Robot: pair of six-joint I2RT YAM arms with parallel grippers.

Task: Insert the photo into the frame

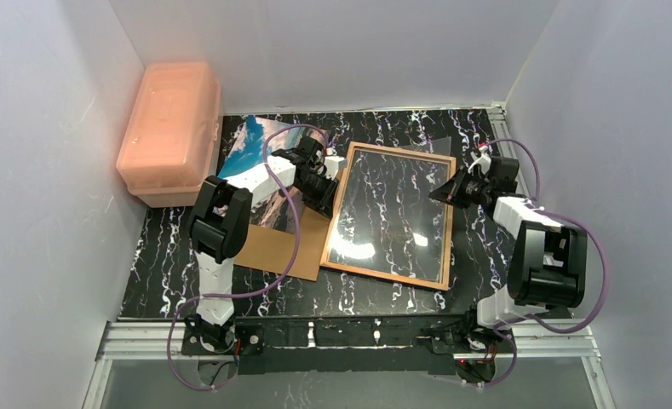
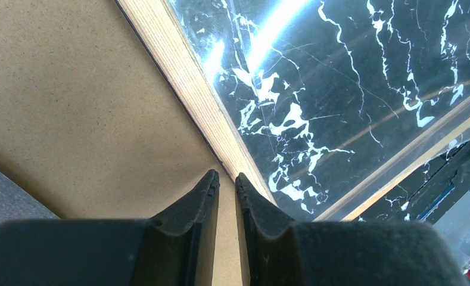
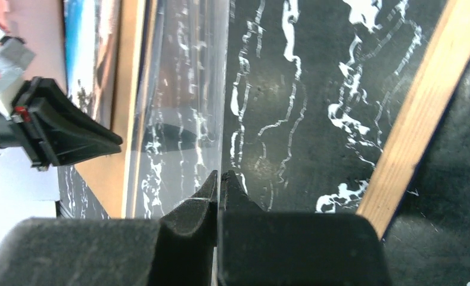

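The frame (image 1: pixel 383 277) lies flat mid-table, wood rear edges up; it also shows in the left wrist view (image 2: pixel 190 77) and the right wrist view (image 3: pixel 417 119). The clear pane (image 3: pixel 179 89) is tilted up, and its far edge pokes past the frame's top (image 1: pixel 434 145). My right gripper (image 1: pixel 439 192) (image 3: pixel 220 174) is shut on the pane's right edge. My left gripper (image 1: pixel 325 200) (image 2: pixel 226 177) is at the frame's left edge over the brown backing board (image 2: pixel 71 89), shut to a narrow slit, empty. The photo (image 1: pixel 247 145) lies far left, partly under the left arm.
The backing board (image 1: pixel 272 247) lies left of the frame, partly under the photo. A pink lidded plastic box (image 1: pixel 170 128) stands at the far left against the wall. White walls close in the table on three sides.
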